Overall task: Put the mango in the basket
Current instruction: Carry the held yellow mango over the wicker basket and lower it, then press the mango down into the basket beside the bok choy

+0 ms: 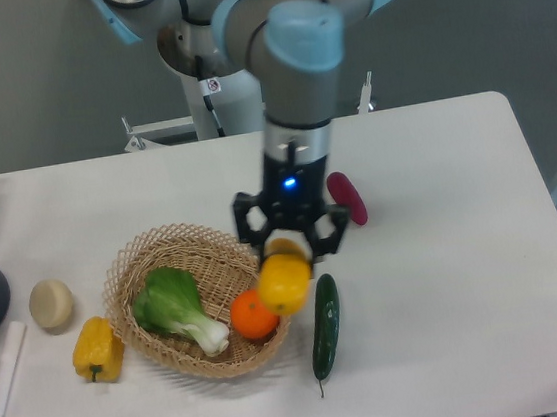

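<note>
Over the basket's (130, 276) right rim, the gripper (294, 250) pinches the mango (284, 282) aloft, just beside the orange (253, 314), apparently positioning it for release inside.

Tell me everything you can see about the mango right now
The smooth, glossy yellow-orange mango hangs pinched between the fingers of the black two-finger gripper, which covers its top. It is lifted, not resting on anything, and sits over the right rim of the round tan woven wicker basket, just above and right of the round orange inside. A small dark spot shows from this side.
</note>
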`<state>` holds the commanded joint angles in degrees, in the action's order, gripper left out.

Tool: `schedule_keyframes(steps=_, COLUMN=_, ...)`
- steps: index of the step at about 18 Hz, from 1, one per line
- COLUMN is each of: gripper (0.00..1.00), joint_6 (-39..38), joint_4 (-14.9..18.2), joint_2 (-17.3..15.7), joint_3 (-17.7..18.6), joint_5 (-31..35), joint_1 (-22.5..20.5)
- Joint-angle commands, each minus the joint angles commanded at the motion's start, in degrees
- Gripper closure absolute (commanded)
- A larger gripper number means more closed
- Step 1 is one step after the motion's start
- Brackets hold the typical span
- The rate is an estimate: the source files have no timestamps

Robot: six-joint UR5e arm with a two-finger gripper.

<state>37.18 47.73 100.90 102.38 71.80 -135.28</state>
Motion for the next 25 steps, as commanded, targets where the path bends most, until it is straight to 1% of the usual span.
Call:
schedule_keyframes(steps=1, gripper=0.59, joint_6=0.18, joint_4=0.0, joint_2=0.26, joint_3=0.62, joint_5=1.4, joint_1=1.14)
schedule_keyframes(steps=4, gripper=0.59, joint_6=0.18, joint_4=-0.09, joint_2=1.84, joint_3=0.8, joint_5=5.8, joint_1=5.1)
schedule_keyframes(steps=8, gripper=0.59, joint_6=0.18, joint_4=-0.26, joint_2=3.69, joint_3=0.71, joint_5=7.92, joint_1=8.35)
schedule_keyframes(steps=11, gripper=0.59, joint_6=0.27, joint_4=-0.26, joint_2=4.65, joint_3=0.71, joint_5=7.92, joint_1=9.5)
schedule_keyframes(steps=13, gripper=0.59, joint_6=0.0, joint_4=-0.26, joint_2=6.23, joint_3=-0.86, joint_5=8.01, joint_1=10.47)
schedule_keyframes(steps=16, gripper=0.58, joint_6=-0.09, joint_4=-0.44, joint_2=8.52, joint_3=-2.1, joint_5=8.27, joint_1=11.26)
schedule_keyframes(steps=20, gripper=0.55, joint_6=-0.26, joint_4=-0.44, joint_2=10.89, joint_3=-3.59, joint_5=11.52, joint_1=13.02)
schedule_keyframes(steps=23, gripper=0.55, joint_6=-0.35, joint_4=-0.44, joint_2=11.6, joint_3=-4.21, joint_5=11.52, joint_1=13.19)
schedule_keyframes(steps=25, gripper=0.5, joint_6=-0.35, joint_4=-0.53, joint_2=11.87, joint_3=-4.3, joint_5=11.44, joint_1=13.63)
